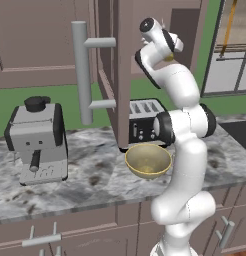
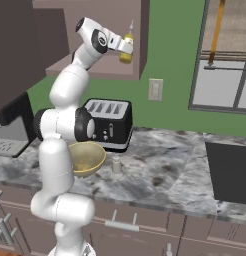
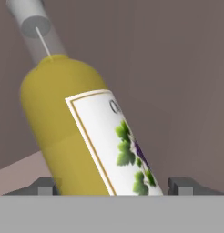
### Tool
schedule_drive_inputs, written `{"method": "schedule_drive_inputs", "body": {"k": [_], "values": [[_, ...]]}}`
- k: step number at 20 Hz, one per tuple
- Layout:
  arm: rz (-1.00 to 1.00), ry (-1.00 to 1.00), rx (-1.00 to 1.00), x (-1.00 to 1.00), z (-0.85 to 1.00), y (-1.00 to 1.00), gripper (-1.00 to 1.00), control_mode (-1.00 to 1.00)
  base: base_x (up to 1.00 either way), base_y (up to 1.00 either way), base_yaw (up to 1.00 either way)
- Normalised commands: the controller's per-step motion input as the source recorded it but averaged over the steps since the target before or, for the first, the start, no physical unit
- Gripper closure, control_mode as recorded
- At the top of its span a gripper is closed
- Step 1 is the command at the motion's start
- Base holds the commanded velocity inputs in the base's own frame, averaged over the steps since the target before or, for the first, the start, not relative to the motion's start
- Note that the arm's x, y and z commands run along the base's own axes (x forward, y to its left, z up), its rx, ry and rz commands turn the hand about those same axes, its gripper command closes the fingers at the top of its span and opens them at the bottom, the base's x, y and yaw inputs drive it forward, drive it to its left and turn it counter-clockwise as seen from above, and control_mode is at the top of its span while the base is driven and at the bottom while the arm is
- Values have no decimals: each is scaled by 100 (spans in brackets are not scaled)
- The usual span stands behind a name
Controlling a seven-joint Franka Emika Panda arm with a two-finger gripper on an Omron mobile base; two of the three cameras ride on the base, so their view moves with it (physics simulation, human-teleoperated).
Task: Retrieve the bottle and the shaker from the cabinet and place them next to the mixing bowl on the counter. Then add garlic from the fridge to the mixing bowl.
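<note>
Up in the open cabinet (image 2: 102,70), our fingers (image 2: 126,48) stand spread around the bottle (image 2: 127,47), so next we must squeeze, then lift.

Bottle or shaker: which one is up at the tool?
The bottle, yellow, between the tool fingers in the cabinet. The shaker stands on the counter.

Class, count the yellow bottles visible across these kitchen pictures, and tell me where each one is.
1: the bottle stands on the open cabinet shelf, between the gripper fingers. Others may be hidden deeper inside.
</note>
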Motion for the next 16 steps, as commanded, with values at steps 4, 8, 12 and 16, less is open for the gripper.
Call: {"method": "schedule_drive_inputs", "body": {"k": [4,8,12,16], "values": [[0,1,0,0,0,0,100,-100,0,0,0],[1,0,0,-4,0,0,100,-100,0,0,0],[7,-4,0,-41,0,6,100,-100,0,0,0],[7,-16,0,-75,0,6,100,-100,0,0,0]]}}
